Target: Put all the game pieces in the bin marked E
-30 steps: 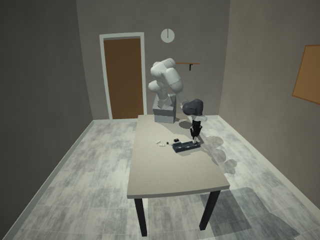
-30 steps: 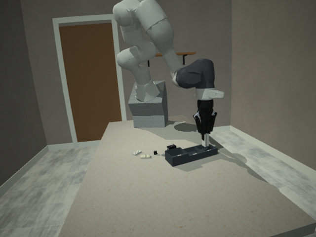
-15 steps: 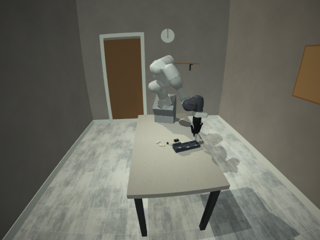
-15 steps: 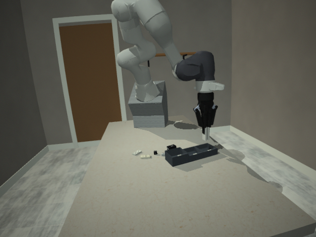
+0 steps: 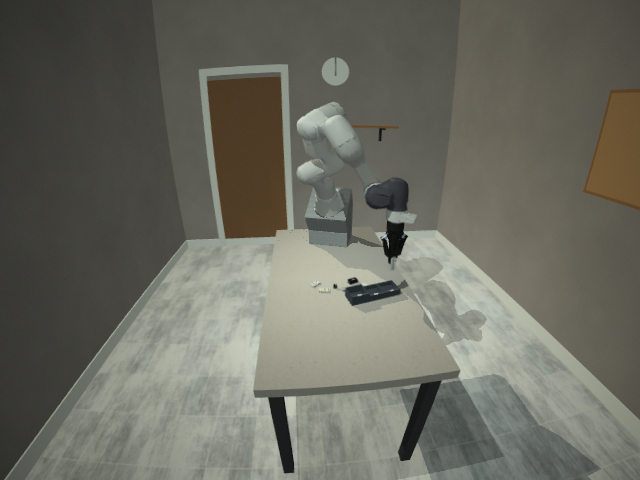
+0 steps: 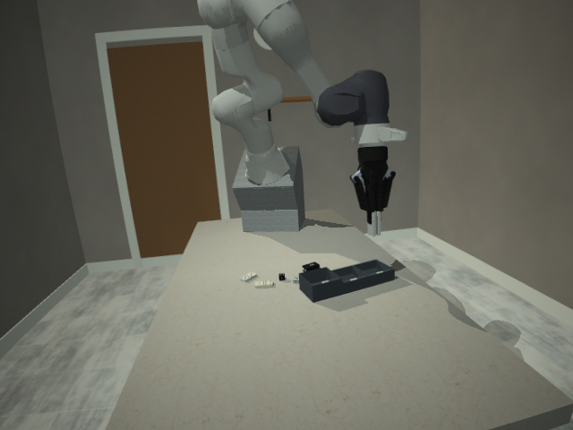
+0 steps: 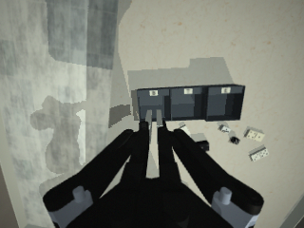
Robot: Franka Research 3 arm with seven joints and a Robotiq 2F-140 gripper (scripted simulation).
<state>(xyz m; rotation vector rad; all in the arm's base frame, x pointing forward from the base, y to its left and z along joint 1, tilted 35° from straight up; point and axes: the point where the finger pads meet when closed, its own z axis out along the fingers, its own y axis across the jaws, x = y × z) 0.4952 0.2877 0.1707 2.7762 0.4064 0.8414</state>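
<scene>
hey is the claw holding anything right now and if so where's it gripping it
Nothing is held. The claw is slightly open with nothing between its fingers, hanging above the bins.

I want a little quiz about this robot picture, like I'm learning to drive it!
1. True or false: the gripper hangs above the bin row, not touching it.
2. How many compartments does the bin row have? A) two B) three C) five
3. Fill in: the two white dominoes lie on the ____, outside the bins.

Key: 1 true; 2 B; 3 table. The gripper is slightly open and holds nothing, so no piece is on its way to a bin yet.
</scene>
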